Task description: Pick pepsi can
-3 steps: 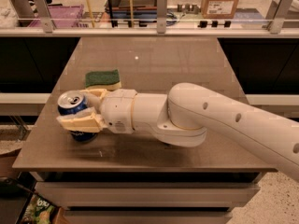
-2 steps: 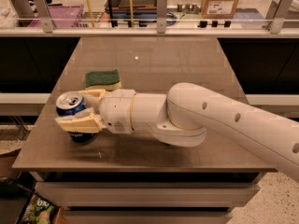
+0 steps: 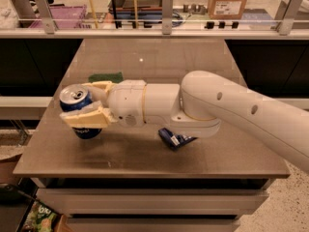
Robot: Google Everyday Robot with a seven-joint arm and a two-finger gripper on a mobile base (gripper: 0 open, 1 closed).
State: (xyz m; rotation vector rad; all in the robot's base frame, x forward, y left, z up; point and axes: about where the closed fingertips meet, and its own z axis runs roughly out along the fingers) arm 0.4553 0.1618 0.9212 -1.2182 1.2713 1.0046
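The pepsi can (image 3: 78, 108) is a blue can with a silver top, at the left side of the brown table (image 3: 154, 153). My gripper (image 3: 90, 104) reaches in from the right on a white arm and is shut on the can, one tan finger (image 3: 87, 117) across its front and the other behind it. The can is tilted and looks raised a little above the table, with its shadow below it.
A green sponge (image 3: 105, 77) lies behind the gripper. A dark-blue snack wrapper (image 3: 175, 139) lies flat under the arm's elbow. A railing and a shelf with boxes run along the back. The table's left edge is close to the can.
The can has come up a little with the gripper still shut on it. The wrapper under the arm now shows.
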